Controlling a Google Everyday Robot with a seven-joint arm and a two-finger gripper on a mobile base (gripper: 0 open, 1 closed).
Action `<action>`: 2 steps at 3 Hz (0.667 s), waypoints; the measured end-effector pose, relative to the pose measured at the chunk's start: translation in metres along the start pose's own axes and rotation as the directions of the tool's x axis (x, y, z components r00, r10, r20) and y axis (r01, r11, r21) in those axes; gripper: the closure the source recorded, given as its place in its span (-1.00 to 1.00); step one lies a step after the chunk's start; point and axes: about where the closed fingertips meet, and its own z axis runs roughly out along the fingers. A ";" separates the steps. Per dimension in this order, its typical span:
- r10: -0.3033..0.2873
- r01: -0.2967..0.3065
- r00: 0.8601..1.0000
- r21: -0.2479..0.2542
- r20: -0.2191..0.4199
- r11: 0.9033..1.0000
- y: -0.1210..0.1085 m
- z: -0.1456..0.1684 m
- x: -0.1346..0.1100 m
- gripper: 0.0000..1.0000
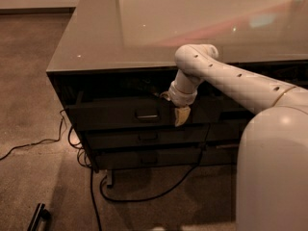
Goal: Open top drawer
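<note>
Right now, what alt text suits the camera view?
The robot's gripper sits at the upper edge of the top drawer, beside its metal pull; the drawer stands partly out of a glossy-topped cabinet. Black cables trail on the concrete floor below.

Office: concrete floor, cables [144,197], glossy desk [120,32]; hand [180,113] at top drawer [113,115].

Shadow partly hides the end effector [178,111] against the top drawer [107,115]
</note>
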 end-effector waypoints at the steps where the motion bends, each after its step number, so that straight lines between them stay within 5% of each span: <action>1: 0.036 -0.036 0.999 0.005 -0.010 0.999 0.008 -0.003 0.006 0.25; 2: 0.036 -0.036 0.999 0.005 -0.010 0.999 0.008 -0.005 0.004 0.72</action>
